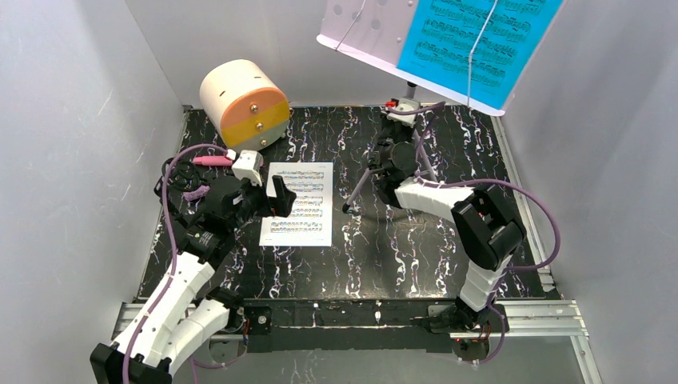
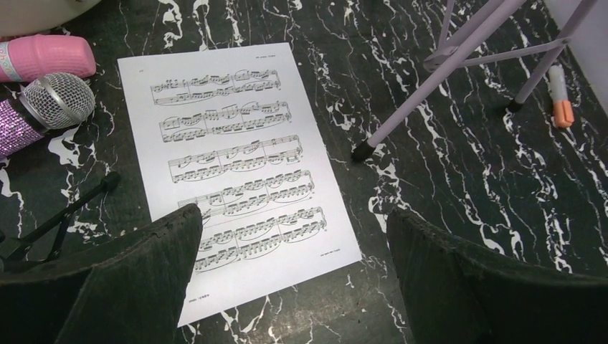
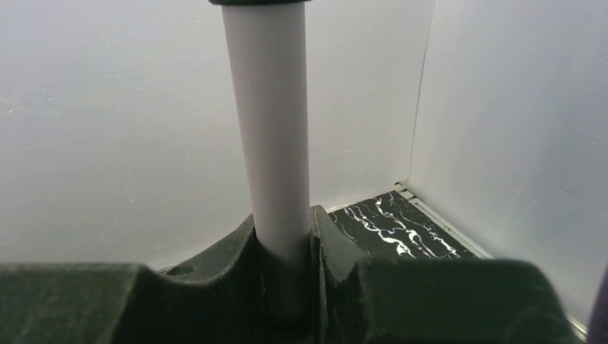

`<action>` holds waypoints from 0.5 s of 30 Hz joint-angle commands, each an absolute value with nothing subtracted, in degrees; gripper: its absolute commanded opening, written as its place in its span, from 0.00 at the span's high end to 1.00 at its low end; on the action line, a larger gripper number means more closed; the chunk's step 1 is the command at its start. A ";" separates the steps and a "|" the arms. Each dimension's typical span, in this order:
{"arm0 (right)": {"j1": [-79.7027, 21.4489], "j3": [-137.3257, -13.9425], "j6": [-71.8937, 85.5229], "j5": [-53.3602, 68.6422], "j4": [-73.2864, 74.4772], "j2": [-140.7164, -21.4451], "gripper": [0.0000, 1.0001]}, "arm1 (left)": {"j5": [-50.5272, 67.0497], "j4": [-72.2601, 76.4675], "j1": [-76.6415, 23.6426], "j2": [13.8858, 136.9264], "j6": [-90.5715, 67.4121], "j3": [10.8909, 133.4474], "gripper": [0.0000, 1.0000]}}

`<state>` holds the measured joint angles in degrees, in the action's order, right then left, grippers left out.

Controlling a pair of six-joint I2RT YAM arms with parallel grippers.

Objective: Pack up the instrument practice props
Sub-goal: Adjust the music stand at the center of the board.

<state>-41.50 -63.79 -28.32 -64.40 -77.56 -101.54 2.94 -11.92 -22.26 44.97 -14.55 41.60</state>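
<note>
**Music rack (image 1: 364, 32) clamped by its pole**

It stands by the table's (image 1: 448, 264) far edge, right of middle, carrying a blue page (image 1: 468, 44). The right gripper (image 3: 283, 233) is closed around its pale pole (image 3: 269, 129). The left gripper (image 2: 294, 218), jaws wide apart, hovers over the white page (image 2: 229, 143) lying left of the table's middle.

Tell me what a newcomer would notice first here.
The bright blue sheet-music page stands out, propped on the lilac perforated music rack at the back right, whose pale pole the right pincer clamps. A white sheet-music page lies flat on the black marbled table under the open left pincer.
</note>
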 commanded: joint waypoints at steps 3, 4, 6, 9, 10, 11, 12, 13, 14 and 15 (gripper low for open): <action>-44.33 -65.48 -28.81 -68.34 -90.88 -103.04 0.68 | 7.26 -8.99 -22.48 42.66 -16.24 40.92 0.02; -44.49 -64.79 -28.38 -67.97 -90.27 -102.39 0.63 | 7.31 -8.32 -22.46 42.30 -16.53 40.62 0.02; -44.71 -63.15 -25.78 -67.18 -86.51 -100.26 0.55 | 7.47 -7.87 -22.42 42.03 -17.20 40.06 0.02; -44.74 -58.84 -15.72 -63.05 -73.84 -94.71 0.43 | 8.11 -9.08 -22.46 42.62 -15.66 40.69 0.02; -44.74 -57.47 -11.57 -59.93 -69.26 -92.68 0.39 | 8.69 -9.50 -22.43 43.01 -14.75 41.12 0.02; -44.69 -56.18 -8.36 -58.27 -64.65 -90.37 0.33 | 9.27 -9.61 -22.48 43.25 -14.04 41.21 0.02; -44.59 -55.02 -5.37 -56.07 -61.33 -88.42 0.28 | 10.00 -9.64 -22.42 43.53 -13.58 41.32 0.02; -44.56 -53.79 -3.69 -53.68 -58.73 -86.68 0.25 | 11.01 -9.66 -22.44 43.68 -13.02 41.51 0.02; -44.53 -52.55 -2.71 -51.94 -57.08 -85.03 0.20 | 11.65 -9.70 -22.46 43.70 -12.59 41.59 0.02; -44.48 -51.07 -2.13 -50.36 -55.79 -83.41 0.17 | 11.83 -9.61 -22.44 43.74 -12.34 41.68 0.02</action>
